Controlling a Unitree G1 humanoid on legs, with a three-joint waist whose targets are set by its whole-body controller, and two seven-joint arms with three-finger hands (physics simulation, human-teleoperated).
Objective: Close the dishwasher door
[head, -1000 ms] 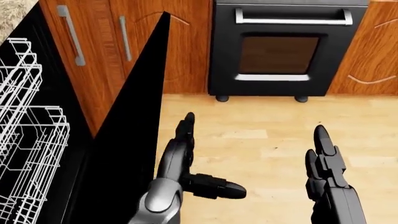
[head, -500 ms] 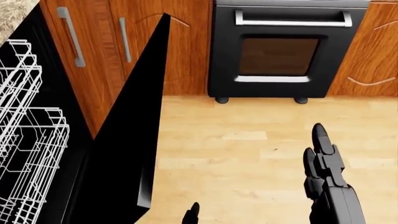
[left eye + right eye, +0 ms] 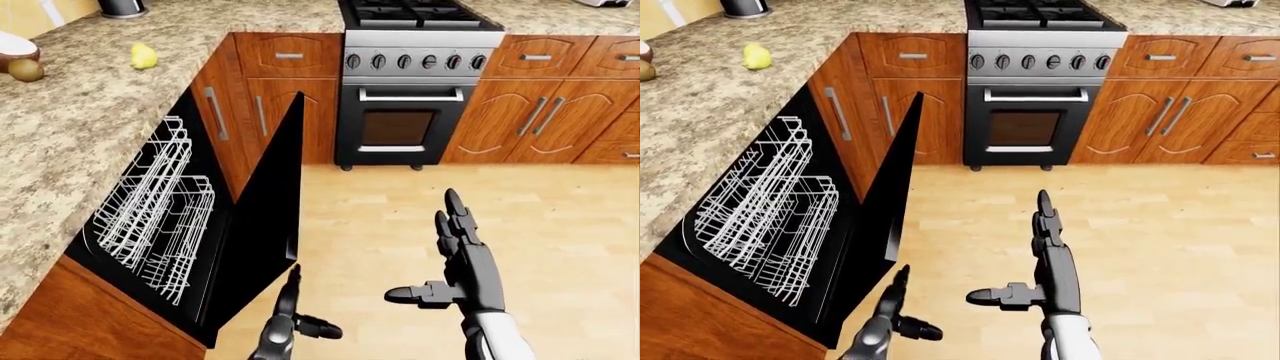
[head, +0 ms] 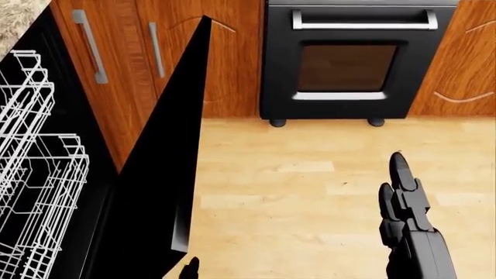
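The dishwasher door (image 3: 262,225), just left of the open-fingered left hand (image 3: 292,319), looks stiff, hinged: push its outer face flat-palmed.

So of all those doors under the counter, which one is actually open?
Only the black dishwasher door, at the left of the left-eye view, with white wire racks showing behind it. The oven door and wooden cabinet doors are shut.

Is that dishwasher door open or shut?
Open. The dishwasher door stands away from the cabinet, leaving the white wire racks inside exposed.
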